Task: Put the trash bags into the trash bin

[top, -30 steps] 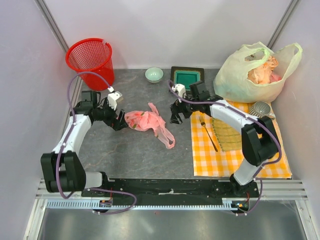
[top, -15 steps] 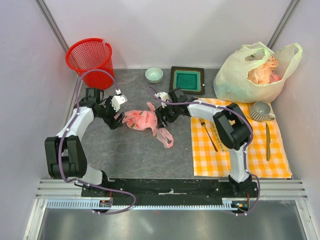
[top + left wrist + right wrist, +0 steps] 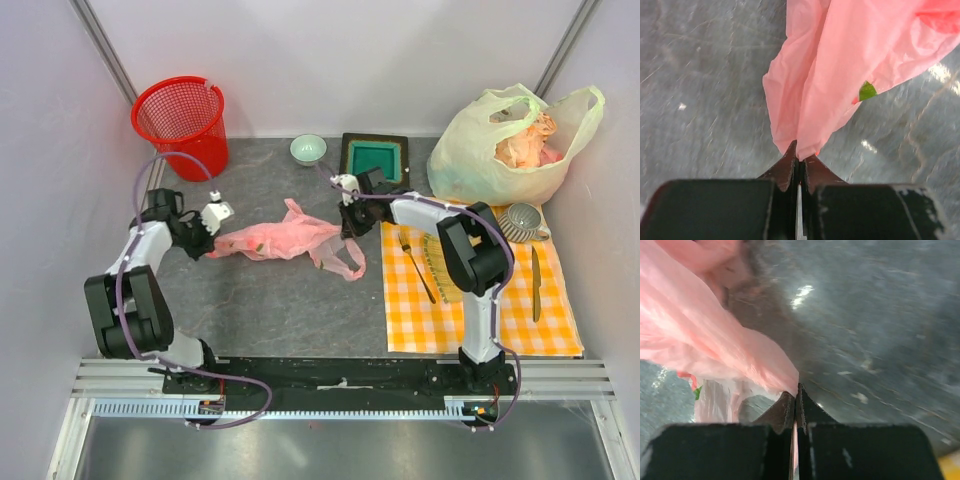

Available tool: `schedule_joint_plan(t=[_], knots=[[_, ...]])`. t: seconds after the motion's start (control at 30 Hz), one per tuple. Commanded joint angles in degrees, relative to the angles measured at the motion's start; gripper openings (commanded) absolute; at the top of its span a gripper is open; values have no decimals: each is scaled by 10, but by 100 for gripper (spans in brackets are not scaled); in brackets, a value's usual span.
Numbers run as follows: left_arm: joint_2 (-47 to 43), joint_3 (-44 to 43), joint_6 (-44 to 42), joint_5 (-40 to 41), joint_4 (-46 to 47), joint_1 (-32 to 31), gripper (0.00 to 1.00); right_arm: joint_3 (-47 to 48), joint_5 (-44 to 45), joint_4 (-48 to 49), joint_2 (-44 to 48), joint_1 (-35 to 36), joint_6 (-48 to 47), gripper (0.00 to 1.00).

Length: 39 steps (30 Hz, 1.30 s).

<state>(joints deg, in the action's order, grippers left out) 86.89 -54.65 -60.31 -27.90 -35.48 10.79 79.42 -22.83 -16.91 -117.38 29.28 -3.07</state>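
A pink translucent trash bag (image 3: pixel 278 240) is stretched between both grippers over the grey table. My left gripper (image 3: pixel 208 247) is shut on its left end; in the left wrist view the pink plastic (image 3: pixel 840 75) fans out from the pinched tips of that left gripper (image 3: pixel 799 159). Over on the other side, my right gripper (image 3: pixel 346 226) is shut on the bag's right edge, and the right wrist view shows the film (image 3: pixel 705 340) caught in the right gripper (image 3: pixel 796 392). A loop handle (image 3: pixel 345 268) hangs free. The red mesh trash bin (image 3: pixel 182 122) stands at the far left corner.
A small green bowl (image 3: pixel 308 149) and a dark tray with a green dish (image 3: pixel 375 158) sit at the back. A large pale yellow-green bag (image 3: pixel 505 145) rests at the far right. An orange checked cloth (image 3: pixel 480 290) holds a fork (image 3: pixel 415 265), a knife and a striped mug.
Both grippers closed on the pink bag's ends and drew apart, the left one moving left and the right one right, pulling the crumpled bag out into a long strip.
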Motion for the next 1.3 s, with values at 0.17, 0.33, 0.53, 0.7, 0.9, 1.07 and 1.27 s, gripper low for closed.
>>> schedule_joint_plan(t=[0.17,0.33,0.53,0.7,0.9,1.07,1.27], knots=[[-133,17,-218,-117,-167,57,2,9,27,-48,67,-49,-88,0],[-92,-32,-96,-160,-200,30,2,73,-42,-140,77,-46,-106,72],[-52,-87,-3,-211,-269,30,2,71,-111,-125,181,-35,-131,98],[-45,-102,28,-231,-289,24,2,70,-107,-78,209,64,-123,98],[-42,-124,30,-250,-336,24,2,79,-79,-40,184,147,-136,98],[-51,-128,-7,-267,-374,23,2,93,-13,15,144,184,-142,98],[-58,-127,-73,-273,-425,23,2,122,79,59,110,179,-102,86]])
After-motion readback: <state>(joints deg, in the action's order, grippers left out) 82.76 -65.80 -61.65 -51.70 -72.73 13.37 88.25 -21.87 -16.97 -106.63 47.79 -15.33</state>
